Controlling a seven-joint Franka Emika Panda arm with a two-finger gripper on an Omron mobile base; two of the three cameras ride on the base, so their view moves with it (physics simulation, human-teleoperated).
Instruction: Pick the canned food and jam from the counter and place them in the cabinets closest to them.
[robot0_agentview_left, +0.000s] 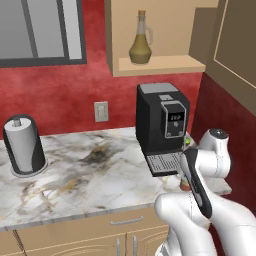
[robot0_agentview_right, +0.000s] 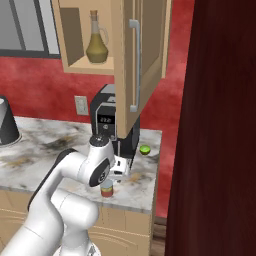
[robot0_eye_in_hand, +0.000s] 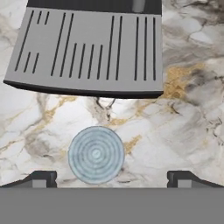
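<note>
While the gripper (robot0_eye_in_hand: 111, 177) is held wide open, the jam (robot0_eye_in_hand: 96, 154) is framed below.
The jar is seen just before the coffee machine (robot0_agentview_left: 162, 125) drip tray (robot0_eye_in_hand: 87, 50).

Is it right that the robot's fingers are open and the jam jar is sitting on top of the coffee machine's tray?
Not quite. The fingers are open, but the jam jar sits on the marble counter, just in front of the coffee machine's tray, not on it. The hand view shows this.

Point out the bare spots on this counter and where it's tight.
Free: the marble counter between the paper-towel holder and the coffee machine. Crowded: the front corner by the machine's drip tray, where the jam sits between the open gripper's fingertips.
</note>
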